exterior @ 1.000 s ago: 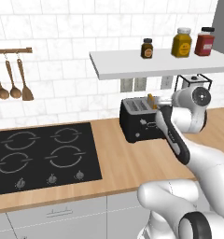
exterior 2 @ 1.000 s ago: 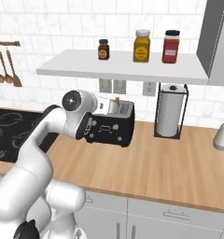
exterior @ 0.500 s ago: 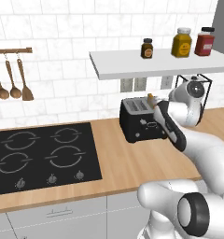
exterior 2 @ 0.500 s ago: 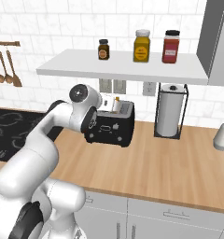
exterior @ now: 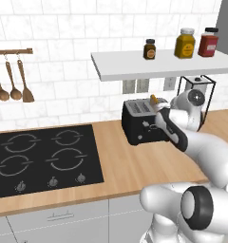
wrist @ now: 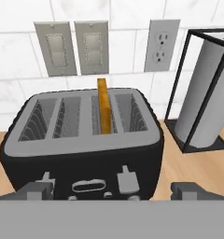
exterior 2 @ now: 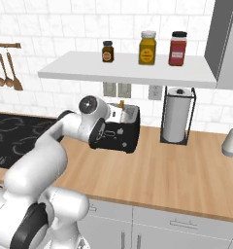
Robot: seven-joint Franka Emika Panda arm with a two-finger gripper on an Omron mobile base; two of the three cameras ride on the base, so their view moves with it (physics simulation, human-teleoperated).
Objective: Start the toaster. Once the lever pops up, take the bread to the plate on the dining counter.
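Hand (wrist: 109, 190) open before toaster (wrist: 81, 144) on wood worktop (exterior: 135, 166)

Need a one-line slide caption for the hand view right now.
Open fingers face the black toaster, a bread slice standing in one slot, beside the paper towel holder.

Black toaster (wrist: 81, 154), grey top; tan bread (wrist: 103, 109).

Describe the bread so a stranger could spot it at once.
Find the white shelf on the tiled wall; under it, on the wood counter, sits a black toaster beside a paper towel roll. The bread is the thin tan slice standing upright in one of its slots, the only one filled.
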